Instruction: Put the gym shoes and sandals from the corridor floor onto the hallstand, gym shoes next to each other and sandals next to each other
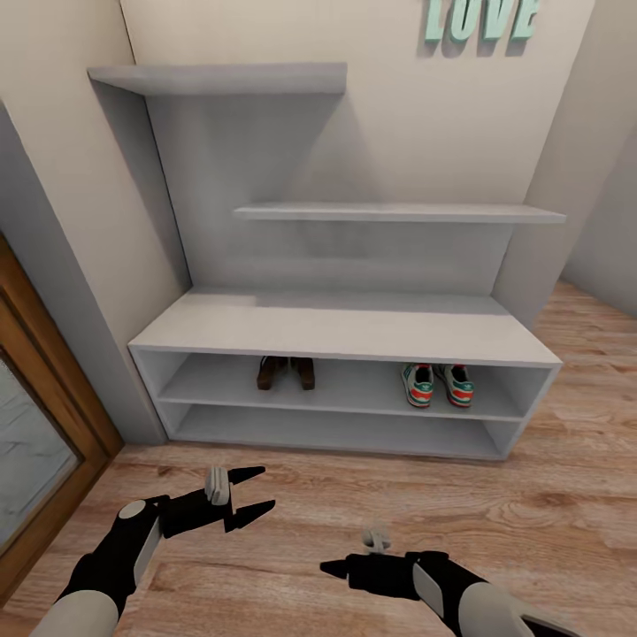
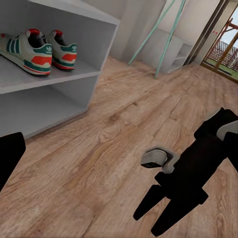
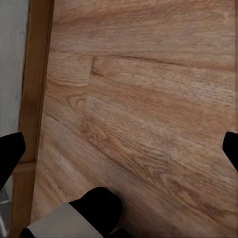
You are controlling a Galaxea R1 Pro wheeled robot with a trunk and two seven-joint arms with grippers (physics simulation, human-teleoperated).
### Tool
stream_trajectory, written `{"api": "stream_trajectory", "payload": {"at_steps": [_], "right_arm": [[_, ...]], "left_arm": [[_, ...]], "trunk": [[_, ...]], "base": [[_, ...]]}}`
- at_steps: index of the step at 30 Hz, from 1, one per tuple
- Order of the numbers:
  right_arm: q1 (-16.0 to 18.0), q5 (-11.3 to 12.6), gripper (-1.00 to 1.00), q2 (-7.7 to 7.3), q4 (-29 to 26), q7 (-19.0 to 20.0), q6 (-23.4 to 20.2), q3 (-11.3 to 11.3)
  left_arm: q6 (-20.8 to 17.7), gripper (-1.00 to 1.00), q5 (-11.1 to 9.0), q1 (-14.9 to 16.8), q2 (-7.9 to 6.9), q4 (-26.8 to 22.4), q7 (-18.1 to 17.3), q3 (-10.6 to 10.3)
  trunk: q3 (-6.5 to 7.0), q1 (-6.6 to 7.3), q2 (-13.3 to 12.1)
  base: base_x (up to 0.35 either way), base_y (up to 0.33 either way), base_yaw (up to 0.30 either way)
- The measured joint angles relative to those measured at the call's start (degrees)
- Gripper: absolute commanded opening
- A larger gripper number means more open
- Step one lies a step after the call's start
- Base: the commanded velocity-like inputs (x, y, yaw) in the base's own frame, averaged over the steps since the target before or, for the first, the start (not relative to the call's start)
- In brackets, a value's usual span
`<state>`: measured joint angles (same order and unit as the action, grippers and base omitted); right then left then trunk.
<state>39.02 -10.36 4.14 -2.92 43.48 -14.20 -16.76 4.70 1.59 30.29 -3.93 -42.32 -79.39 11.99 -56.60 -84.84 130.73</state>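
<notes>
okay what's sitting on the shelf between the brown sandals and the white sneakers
Nothing. In the head view, the dark brown leather sandals and cream-white, green-striped gym shoes share the pale grey hallstand's upper shelf, with only bare shelf board between the pairs.

The head camera looks forward and down at the wide pale grey hallstand (image 1: 354, 332). The left wrist camera, low over the light brown wood-plank floor (image 2: 124, 148), faces past the right tool (image 2: 158, 218) toward that hallstand. The right wrist camera looks down close onto the floor.
</notes>
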Motion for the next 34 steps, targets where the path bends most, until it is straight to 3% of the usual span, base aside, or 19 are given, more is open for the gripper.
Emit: {"api": "stream_trajectory", "payload": {"at_steps": [34], "right_arm": [[-0.1,-0.1,1.00,-0.29,0.0,-0.1,0.0,0.1]], "left_arm": [[0.0,1.00,-0.1,0.0,0.12,0.0,0.0,-0.1]], "trunk": [[0.00,0.00,0.0]], "base": [[0.000,0.000,0.000]]}}
